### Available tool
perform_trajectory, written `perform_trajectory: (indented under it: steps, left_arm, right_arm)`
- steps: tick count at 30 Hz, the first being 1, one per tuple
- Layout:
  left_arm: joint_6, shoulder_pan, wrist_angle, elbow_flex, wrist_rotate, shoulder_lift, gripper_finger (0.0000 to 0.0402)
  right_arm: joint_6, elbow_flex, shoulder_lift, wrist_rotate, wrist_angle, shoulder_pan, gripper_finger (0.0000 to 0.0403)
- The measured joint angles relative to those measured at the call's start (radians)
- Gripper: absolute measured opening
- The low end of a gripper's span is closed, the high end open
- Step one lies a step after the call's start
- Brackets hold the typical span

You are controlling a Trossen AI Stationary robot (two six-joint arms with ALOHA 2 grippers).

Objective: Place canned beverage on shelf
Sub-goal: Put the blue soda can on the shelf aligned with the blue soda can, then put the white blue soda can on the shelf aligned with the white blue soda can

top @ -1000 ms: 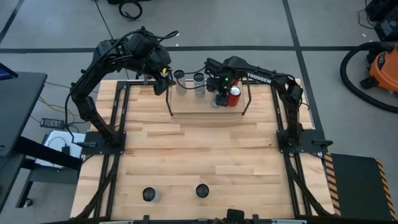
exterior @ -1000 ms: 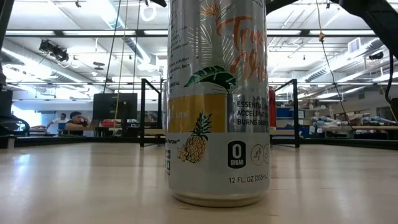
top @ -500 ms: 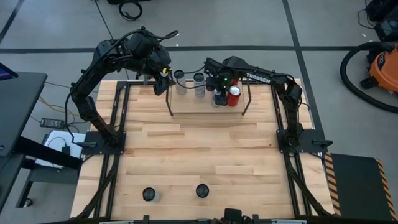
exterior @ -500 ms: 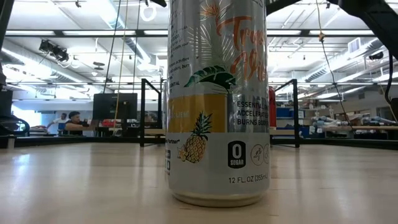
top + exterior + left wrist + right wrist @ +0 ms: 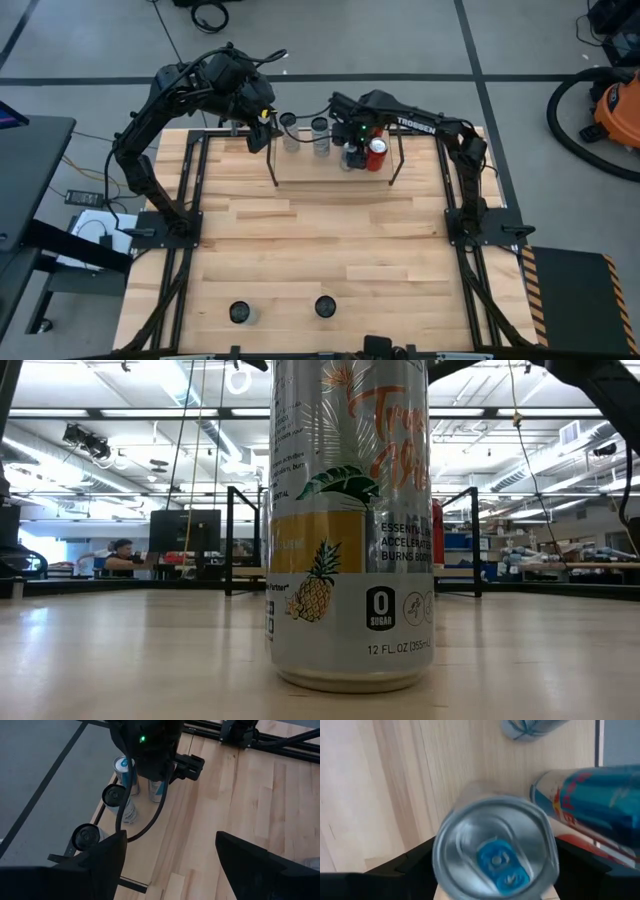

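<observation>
Two cans (image 5: 240, 313) are standing near the table's (image 5: 330, 240) front edge. At the far edge, five cans are sitting on the shelf (image 5: 330, 172); the right end effector (image 5: 352, 158) is straddling a silver can (image 5: 495, 855), fingers wide. The left end effector (image 5: 262, 128) is hovering wide by the shelf's left end.

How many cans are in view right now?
7. Five on the shelf: two cans toward its left end, one under the right gripper, a red can beside it, a blue and red can behind. Two near the table's front edge. More may hide under the right arm.
</observation>
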Motion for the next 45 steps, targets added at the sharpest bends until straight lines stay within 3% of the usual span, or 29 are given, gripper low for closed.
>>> perform_trajectory:
  steps: [11, 15, 23, 34, 42, 45]
  left_arm:
    - [-0.001, 0.000, 0.000, 0.000, 0.000, 0.000, 0.0307]
    - [-0.006, 0.000, -0.004, 0.000, 0.000, 0.000, 0.0307]
    - [-0.002, 0.000, -0.047, 0.000, 0.000, 0.000, 0.0307]
    - [-0.043, -0.003, -0.122, 0.000, 0.000, 0.000, 0.0307]
    - [-0.106, -0.097, -0.138, 0.000, 0.000, 0.000, 0.0307]
    - [-0.132, -0.166, -0.138, 0.000, -0.028, 0.000, 0.0307]
  right_arm:
    - [0.026, 0.001, -0.141, 0.001, 0.003, 0.044, 0.0323]
    - [0.075, 0.002, -0.184, -0.055, 0.002, 0.066, 0.0323]
    - [0.087, 0.002, -0.202, -0.078, -0.011, 0.122, 0.0325]
    - [0.112, 0.002, -0.201, -0.087, -0.026, 0.200, 0.0372]
    - [0.196, 0.002, -0.201, -0.413, -0.061, 0.272, 0.0395]
    - [0.183, 0.002, -0.201, -0.450, -0.080, 0.314, 0.0396]
